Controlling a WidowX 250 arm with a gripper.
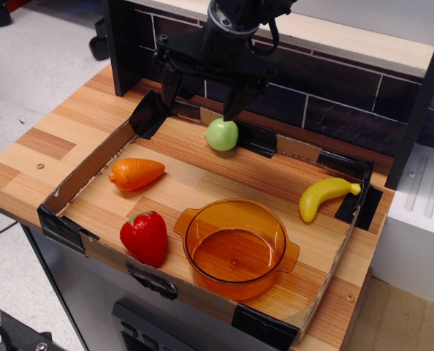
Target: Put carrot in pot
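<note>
The orange toy carrot (136, 173) lies on its side at the left of the cardboard tray (85, 181), thick end to the left. The translucent orange pot (237, 247) with two side handles stands at the tray's front middle, with nothing in it. My black gripper (201, 99) hangs open and empty above the tray's back edge, up and to the right of the carrot, with its right finger just above a green apple.
A green apple (222, 134) sits at the back of the tray under the gripper. A red strawberry (145, 237) lies front left beside the pot. A yellow banana (324, 196) lies at the right. A dark tiled wall and a shelf stand behind.
</note>
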